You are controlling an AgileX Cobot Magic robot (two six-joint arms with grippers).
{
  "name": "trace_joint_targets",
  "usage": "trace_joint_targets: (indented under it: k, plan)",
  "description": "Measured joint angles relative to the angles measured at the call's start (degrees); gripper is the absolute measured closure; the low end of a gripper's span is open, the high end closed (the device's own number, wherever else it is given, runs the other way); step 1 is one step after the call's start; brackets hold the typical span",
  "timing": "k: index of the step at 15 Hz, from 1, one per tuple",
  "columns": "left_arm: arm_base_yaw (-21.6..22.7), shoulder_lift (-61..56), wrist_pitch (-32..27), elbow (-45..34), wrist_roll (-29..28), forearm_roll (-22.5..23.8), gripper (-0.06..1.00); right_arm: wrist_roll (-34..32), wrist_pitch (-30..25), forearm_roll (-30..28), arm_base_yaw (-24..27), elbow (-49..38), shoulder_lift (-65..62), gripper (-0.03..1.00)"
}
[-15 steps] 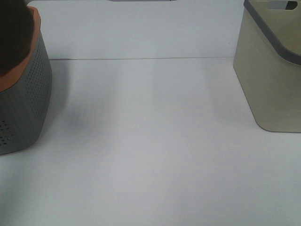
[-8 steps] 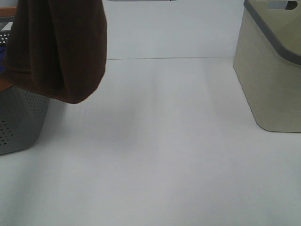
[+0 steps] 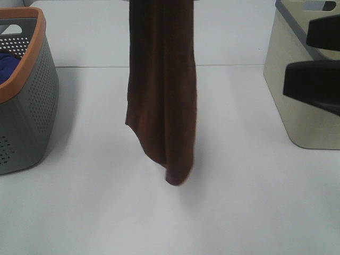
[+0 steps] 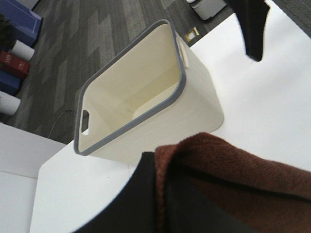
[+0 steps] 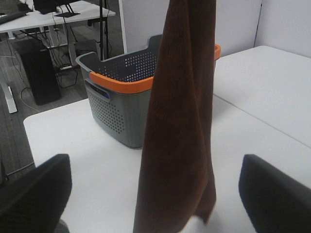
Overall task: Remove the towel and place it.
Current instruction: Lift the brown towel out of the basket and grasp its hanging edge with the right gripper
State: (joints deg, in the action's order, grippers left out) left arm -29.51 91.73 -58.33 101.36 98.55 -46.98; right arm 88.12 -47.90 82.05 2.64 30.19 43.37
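The dark brown towel (image 3: pixel 164 95) hangs in a long fold over the middle of the white table, its lowest tip near the surface. Its top runs out of the exterior view, where my left gripper is out of sight. In the left wrist view my left gripper (image 4: pixel 165 194) is shut on the towel (image 4: pixel 233 165). My right gripper (image 3: pixel 300 56) is open and empty at the right, in front of the beige basket, apart from the towel. In the right wrist view the towel (image 5: pixel 182 111) hangs ahead between the spread fingers (image 5: pixel 36 189).
A grey perforated basket with an orange rim (image 3: pixel 32 106) stands at the left with a blue cloth (image 3: pixel 8 61) inside; it also shows in the right wrist view (image 5: pixel 121 92). A beige basket with a grey rim (image 3: pixel 303 101) stands at the right and looks empty in the left wrist view (image 4: pixel 146 92).
The towel has been lifted out of the grey basket and carried right to the table's middle, uncovering the blue cloth. My right gripper has come into view at the right.
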Motion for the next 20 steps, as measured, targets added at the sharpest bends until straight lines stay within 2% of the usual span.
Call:
trace_joint_targets:
  k: [3, 5, 9, 13, 18, 20]
  plan:
    - [-3.7, 2.5, 0.2, 0.0, 0.0, 1.5, 0.94, 7.9, -0.2, 5.1, 0.0, 0.0, 5.3, 0.06]
    - [-5.8, 3.6, 1.5, 0.0, 0.1, 2.2, 0.94, 12.7, -3.0, 8.3, 0.0, 0.1, 8.4, 0.06]
    - [-9.4, 5.1, 4.5, 0.0, 0.4, 5.8, 0.94, 18.3, -11.6, 10.6, 0.0, 0.1, 17.2, 0.06]
    - [-10.8, 5.2, 5.8, 0.0, 0.4, 7.1, 0.94, 23.3, -13.9, 14.4, 0.0, 0.1, 26.2, 0.06]
    - [-10.8, 5.2, 7.3, 0.0, 0.4, 7.2, 0.94, 23.5, -14.0, 10.4, -0.1, -1.0, 35.0, 0.06]
    - [-10.8, 5.2, 7.4, 0.0, 0.4, 7.2, 0.94, 23.6, -14.0, 9.9, -2.8, -1.7, 37.3, 0.06]
